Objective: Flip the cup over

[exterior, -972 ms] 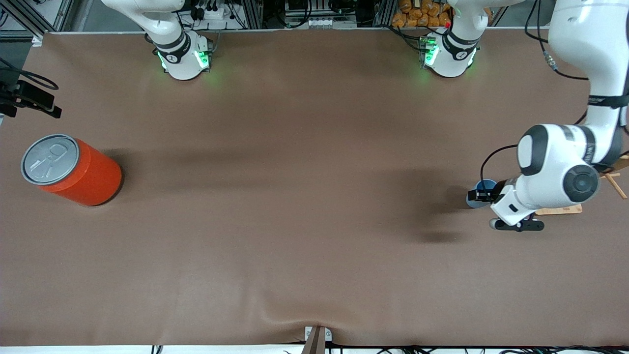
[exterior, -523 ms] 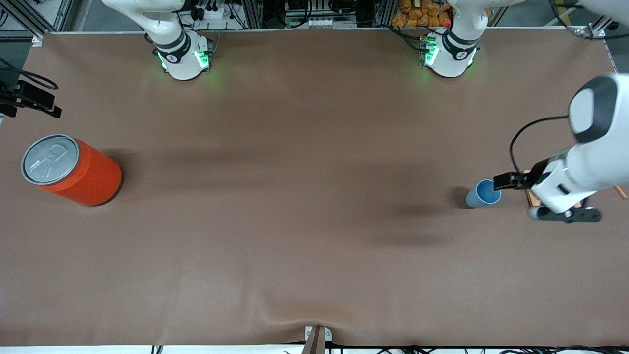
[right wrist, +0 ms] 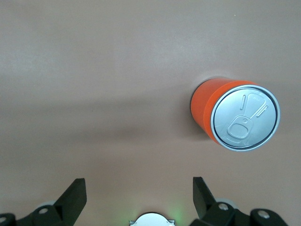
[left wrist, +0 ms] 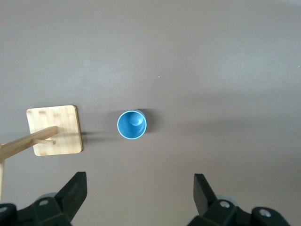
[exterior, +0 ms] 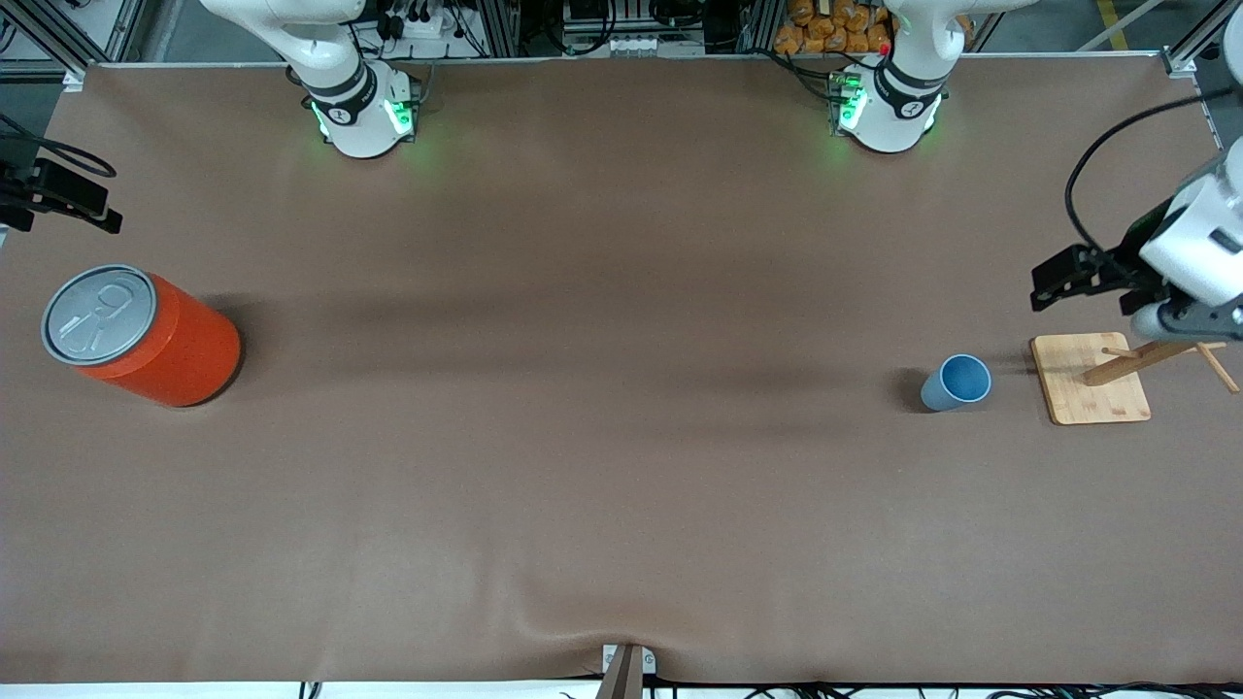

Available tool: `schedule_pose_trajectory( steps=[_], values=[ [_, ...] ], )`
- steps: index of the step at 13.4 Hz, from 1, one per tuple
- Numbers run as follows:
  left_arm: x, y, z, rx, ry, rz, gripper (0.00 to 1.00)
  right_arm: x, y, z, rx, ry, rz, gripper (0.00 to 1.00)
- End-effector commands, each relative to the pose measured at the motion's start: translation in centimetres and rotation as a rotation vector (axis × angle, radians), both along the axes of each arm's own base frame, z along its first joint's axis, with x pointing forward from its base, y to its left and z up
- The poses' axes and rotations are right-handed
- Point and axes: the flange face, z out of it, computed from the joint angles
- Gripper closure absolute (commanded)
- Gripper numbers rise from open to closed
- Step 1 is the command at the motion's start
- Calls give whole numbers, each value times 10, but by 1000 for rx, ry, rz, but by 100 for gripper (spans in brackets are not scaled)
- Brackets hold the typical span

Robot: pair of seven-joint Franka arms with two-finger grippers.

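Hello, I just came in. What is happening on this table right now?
Nothing is being held at this moment. The cup stands upright, mouth up, on the table, beside a wooden stand at the left arm's end. The left hand hangs open in the air, up over the table near the stand. The right arm waits, its hand open above the orange can at the table's right-arm end.
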Motion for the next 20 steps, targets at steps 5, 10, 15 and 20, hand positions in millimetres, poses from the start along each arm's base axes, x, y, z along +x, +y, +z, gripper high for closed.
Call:
schedule_pose_trajectory(
  steps=[5,10,15,20],
  values=[
    [-32,0,28,20,-3,32,0,-1,0,3,14,-5,7,0],
    [-50,3,22,15,-15,75,0,-1,0,3,14,-5,9,0],
    [-73,-13,25,12,-26,127,0,-1,0,3,14,-5,9,0],
    [-101,-4,31,17,-23,107,0,-1,0,3,8,-6,11,0]
  ],
)
